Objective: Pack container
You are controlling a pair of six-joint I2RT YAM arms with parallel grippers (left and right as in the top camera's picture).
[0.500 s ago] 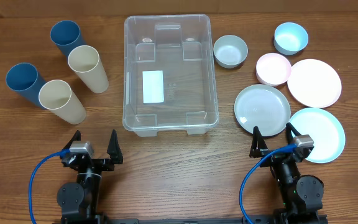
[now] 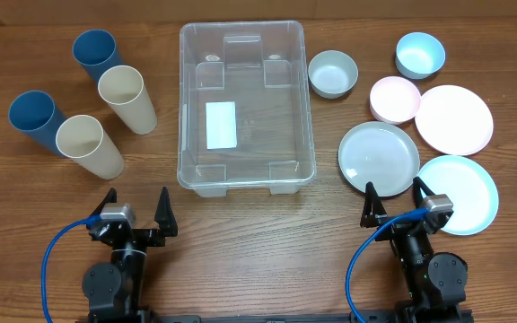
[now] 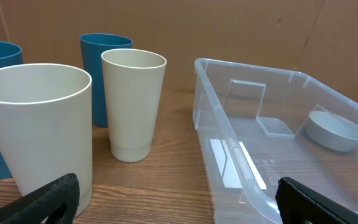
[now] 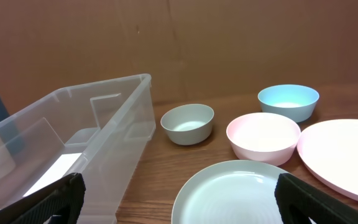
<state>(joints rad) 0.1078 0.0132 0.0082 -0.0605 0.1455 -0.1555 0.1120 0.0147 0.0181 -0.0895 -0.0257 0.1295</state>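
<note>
The clear plastic container [image 2: 245, 103] stands empty at the table's middle, a white label [image 2: 221, 125] on its base; it also shows in the left wrist view [image 3: 272, 155] and the right wrist view [image 4: 73, 137]. My left gripper [image 2: 135, 208] is open and empty near the front edge, left of the container's near corner. My right gripper [image 2: 394, 199] is open and empty, just in front of the pale green plate [image 2: 378, 157]. In the left wrist view the gripper [image 3: 179, 199] frames bare wood; in the right wrist view the gripper [image 4: 179, 196] frames the green plate [image 4: 241, 193].
Two blue cups [image 2: 94, 52] [image 2: 34, 117] and two cream cups [image 2: 126, 97] [image 2: 88, 145] stand at left. At right are a grey-green bowl [image 2: 332, 73], a blue bowl [image 2: 420, 55], a pink bowl [image 2: 394, 98], a pink plate [image 2: 454, 117] and a light blue plate [image 2: 460, 193].
</note>
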